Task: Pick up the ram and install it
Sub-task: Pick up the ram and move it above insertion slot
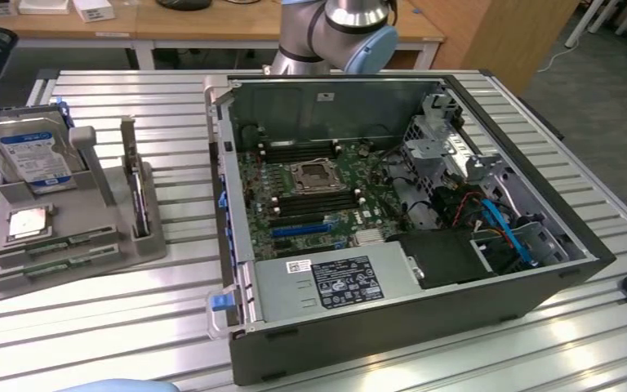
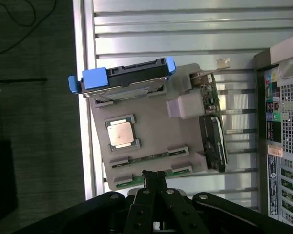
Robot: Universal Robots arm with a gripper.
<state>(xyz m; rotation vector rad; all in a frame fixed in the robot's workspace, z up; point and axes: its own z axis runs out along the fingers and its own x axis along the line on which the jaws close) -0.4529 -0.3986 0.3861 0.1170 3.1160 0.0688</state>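
Observation:
Two ram sticks lie flat in slots along one edge of the grey holder tray (image 1: 128, 253); the nearer-to-centre ram (image 1: 71, 242) (image 2: 147, 157) is thin and green, and a second stick (image 2: 178, 170) lies alongside it. My gripper (image 2: 155, 174) is shut, its black fingers meeting at a point. It hangs well above the tray, over the second stick's middle, with nothing held. The open computer case (image 1: 401, 212) shows its motherboard with memory slots (image 1: 291, 151) beside the CPU socket (image 1: 313, 174).
The tray (image 2: 151, 126) also holds a hard drive (image 1: 33, 155) (image 2: 127, 78) standing on edge, a silver CPU (image 1: 28, 222) (image 2: 121, 133) and upright cards (image 1: 137, 196) (image 2: 212, 131). The case's back panel (image 2: 283, 131) lies beside the tray. The arm (image 1: 346, 24) rises behind the case.

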